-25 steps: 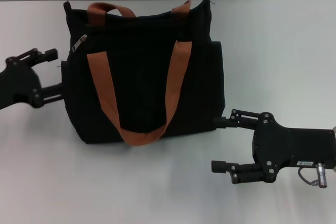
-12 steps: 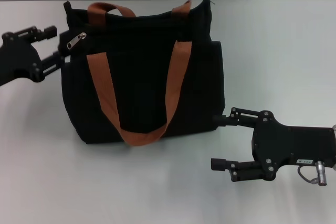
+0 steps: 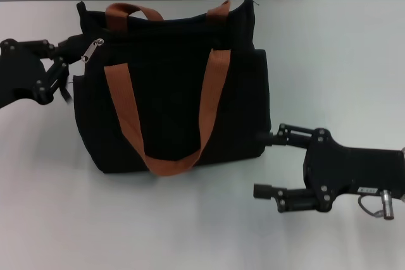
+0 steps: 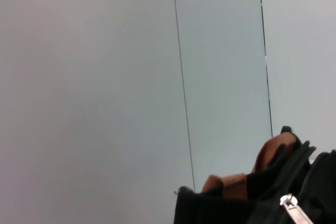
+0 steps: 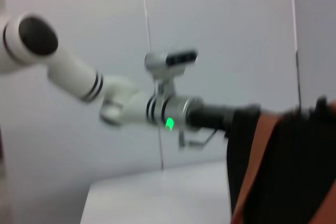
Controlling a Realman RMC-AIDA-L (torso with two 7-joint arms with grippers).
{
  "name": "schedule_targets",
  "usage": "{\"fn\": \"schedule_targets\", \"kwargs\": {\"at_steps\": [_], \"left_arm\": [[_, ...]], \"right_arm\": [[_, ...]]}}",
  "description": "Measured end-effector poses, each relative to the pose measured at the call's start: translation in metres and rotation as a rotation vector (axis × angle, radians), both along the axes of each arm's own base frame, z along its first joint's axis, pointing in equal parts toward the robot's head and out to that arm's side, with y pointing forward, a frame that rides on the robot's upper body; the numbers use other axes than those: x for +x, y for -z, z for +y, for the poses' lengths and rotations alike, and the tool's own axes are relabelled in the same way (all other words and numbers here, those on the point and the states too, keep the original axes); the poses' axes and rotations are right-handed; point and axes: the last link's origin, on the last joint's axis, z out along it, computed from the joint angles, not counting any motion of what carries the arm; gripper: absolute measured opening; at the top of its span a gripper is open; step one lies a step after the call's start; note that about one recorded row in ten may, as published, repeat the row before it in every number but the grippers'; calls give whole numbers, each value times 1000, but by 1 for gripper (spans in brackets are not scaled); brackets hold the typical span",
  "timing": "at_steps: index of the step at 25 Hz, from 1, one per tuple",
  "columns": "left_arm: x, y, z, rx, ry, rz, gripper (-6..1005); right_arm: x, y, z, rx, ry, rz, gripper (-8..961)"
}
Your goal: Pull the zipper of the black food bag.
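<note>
The black food bag [image 3: 171, 86] stands on the white table [image 3: 329, 49], its broad face toward me and its top edge running across the far side. I use the bag as my landmark. One rust-brown handle hangs down its front in a long loop that reaches close to its near bottom edge.

The zipper [image 3: 92, 50] sits at the bag's far left corner, a small silver tab whose long axis slants, its upper end toward the bag's top edge and its lower end out toward the left side. In my left wrist view the same tab [image 4: 295, 212] shows low in the corner, under the brown handle.

My left gripper [image 3: 66, 55] is right beside that corner, fingers spread a little with one above the tab and one below; I cannot tell whether either touches it. It holds nothing.

My right gripper [image 3: 266, 164] lies at the bag's near right corner, jaws wide apart, the upper finger touching or almost touching the bag's side, the lower one well clear on the table.

Bare table lies open to the right of the bag and in front of it.
</note>
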Motion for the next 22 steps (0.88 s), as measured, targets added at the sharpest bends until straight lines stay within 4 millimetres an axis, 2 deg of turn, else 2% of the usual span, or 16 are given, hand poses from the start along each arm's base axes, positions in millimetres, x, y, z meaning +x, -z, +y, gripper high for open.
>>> {"fn": "schedule_targets", "kwargs": {"at_steps": [2, 3, 6, 8, 9, 10, 11, 13, 14, 17, 19, 20, 22], "left_arm": [[0, -1, -2, 7, 4, -13, 196], [0, -1, -4, 14, 6, -26, 154], [1, -1, -6, 20, 6, -40, 27], [3, 0, -6, 30, 9, -53, 23], [3, 0, -6, 30, 9, -53, 23], [3, 1, -6, 33, 9, -59, 23], [4, 2, -6, 33, 9, -62, 23], [5, 4, -6, 31, 11, -66, 23], [5, 4, -6, 31, 11, -66, 23], [6, 5, -6, 32, 11, -71, 23], [7, 6, -7, 41, 13, -80, 23], [7, 6, -7, 44, 13, -82, 23], [7, 6, -7, 47, 13, -84, 24]], "right_arm": [[-4, -3, 1, 8, 7, 43, 824], [-13, -12, 4, 7, 36, 143, 824], [-22, -21, 10, -18, 77, 226, 824], [-39, -35, 28, -103, 152, 309, 824], [-39, -35, 28, -103, 152, 309, 824], [-53, -41, 43, -190, 202, 329, 824], [-53, -41, 43, -190, 202, 329, 824], [-78, -43, 65, -302, 246, 297, 824], [-78, -43, 65, -302, 246, 297, 824], [-104, -38, 83, -397, 284, 221, 823], [-136, -24, 102, -494, 365, 101, 823], [-136, -24, 102, -494, 365, 101, 823], [-150, -17, 109, -524, 396, 41, 823]]}}
